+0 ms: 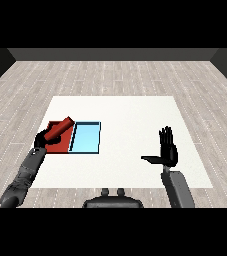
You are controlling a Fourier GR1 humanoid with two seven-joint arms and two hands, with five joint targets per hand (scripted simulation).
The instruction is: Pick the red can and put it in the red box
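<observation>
A pale wood-plank floor is stretching away toward dark walls, and in the middle of it a white counter (135, 145) is carrying two trays side by side near its left edge: the red tray (60, 146) and, touching its right side, the light blue tray (86, 138). The left hand (44, 138) is hovering over the red tray with its fingers (50, 133) curling round the lower end of the red can (62, 127), so the can is sitting in the hand and above the tray, not resting on the tray floor as far as can be judged. The can is lying tilted, its long axis running from the hand up and to the right, with its free end reaching toward the border between the two trays. It is looking like a plain, smooth red cylinder, darker than the tray beneath it. The right hand (168, 148) is standing well apart over bare counter, fingers straight and upright, thumb out, holding nothing. The coming move is probably lowering and releasing, keeping that far end inside the red tray.
</observation>
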